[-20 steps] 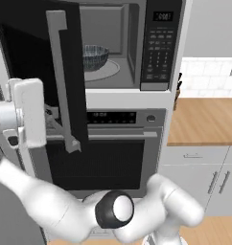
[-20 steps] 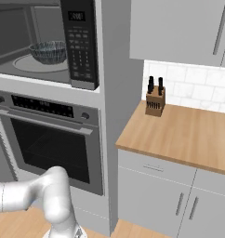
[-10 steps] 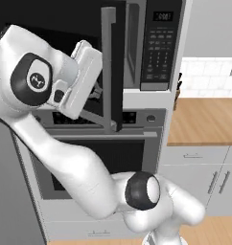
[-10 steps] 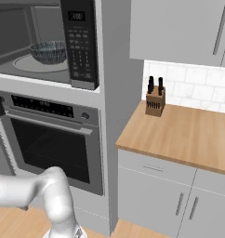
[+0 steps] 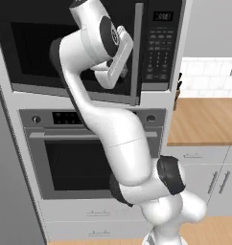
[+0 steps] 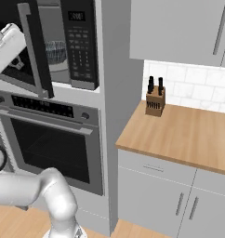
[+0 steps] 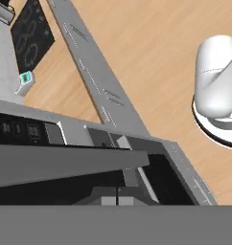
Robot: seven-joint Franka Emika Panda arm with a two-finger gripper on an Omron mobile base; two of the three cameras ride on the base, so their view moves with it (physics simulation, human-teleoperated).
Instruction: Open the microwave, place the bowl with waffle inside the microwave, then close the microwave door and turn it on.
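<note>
One microwave [image 6: 77,44] is built into the tall cabinet column, with one wall oven [image 5: 96,153] directly beneath it. Its black keypad panel [image 5: 158,45] sits at the cavity's right edge, topped by a small digital display [image 5: 163,16] whose characters are too small to read; the key labels are likewise illegible. The microwave door [image 6: 33,49] stands only slightly ajar in the right base view, its single vertical silver bar handle [image 5: 137,52] running along the free edge next to the keypad. Through the remaining gap, one bowl [image 6: 56,50] is visible inside the cavity; the waffle cannot be made out. The gripper [image 5: 113,76] is against the outer face of the door, just left of the handle, and its jaws are pressed together with nothing between them. On the wooden surface [image 6: 188,135] to the right, one knife block [image 6: 155,98] stands near the back edge, by the white tiled wall.
</note>
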